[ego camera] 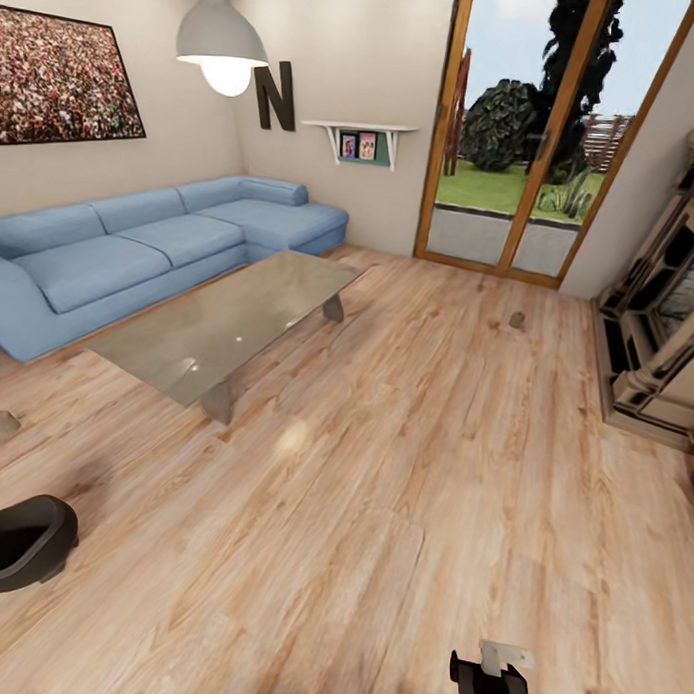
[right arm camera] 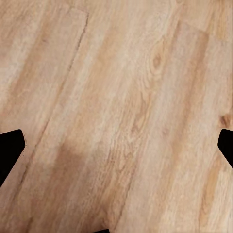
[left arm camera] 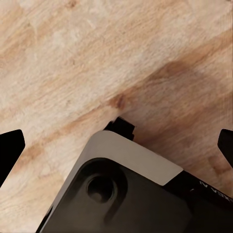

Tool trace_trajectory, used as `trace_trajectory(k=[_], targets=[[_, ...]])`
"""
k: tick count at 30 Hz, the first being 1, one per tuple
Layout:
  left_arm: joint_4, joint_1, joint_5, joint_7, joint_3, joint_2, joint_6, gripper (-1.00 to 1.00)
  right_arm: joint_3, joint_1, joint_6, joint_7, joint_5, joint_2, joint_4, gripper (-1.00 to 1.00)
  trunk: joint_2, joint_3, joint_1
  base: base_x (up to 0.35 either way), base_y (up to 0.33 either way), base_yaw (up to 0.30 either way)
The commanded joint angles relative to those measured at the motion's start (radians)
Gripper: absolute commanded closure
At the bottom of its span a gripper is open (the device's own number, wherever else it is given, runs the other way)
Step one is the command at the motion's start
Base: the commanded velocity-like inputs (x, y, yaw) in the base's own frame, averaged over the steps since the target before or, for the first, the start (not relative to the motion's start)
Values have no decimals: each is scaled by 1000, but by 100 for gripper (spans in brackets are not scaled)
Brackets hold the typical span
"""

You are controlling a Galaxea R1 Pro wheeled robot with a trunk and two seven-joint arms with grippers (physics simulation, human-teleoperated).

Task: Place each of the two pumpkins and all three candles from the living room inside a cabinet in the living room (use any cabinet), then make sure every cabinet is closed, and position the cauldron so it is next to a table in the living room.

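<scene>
With both grippers spread wide and empty over the pale wood-plank floor [ego camera: 401, 509], a search step is judged underway; the stubby tan candle [ego camera: 516, 320] near the floor's far edge must be approached next.

The wooden floor [ego camera: 402, 489] carries everything here; the glass-topped desk [ego camera: 238, 318] stands on it on slanted grey legs, just in front of the blue sofa [ego camera: 140, 250], its top bare. The black cauldron [ego camera: 20, 541] sits on the planks near the desk's closer end; one candle [ego camera: 2, 422] lies between cauldron and sofa; another candle [ego camera: 517, 319] lies well apart, towards the glass door [ego camera: 514, 143].
</scene>
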Motion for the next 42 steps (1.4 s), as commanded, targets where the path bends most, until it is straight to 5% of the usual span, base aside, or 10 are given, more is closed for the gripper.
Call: trace_trajectory(k=[1,42], targets=[[0,-1,7,5,-9,0,-3,-100,9,0,-2,-4,-6,0,1,-100,-1,0,0,0,0,223],[1,-1,9,5,-9,0,-3,-100,10,0,-1,-6,-5,2,-1,-100,-1,16,0,0,0,275]])
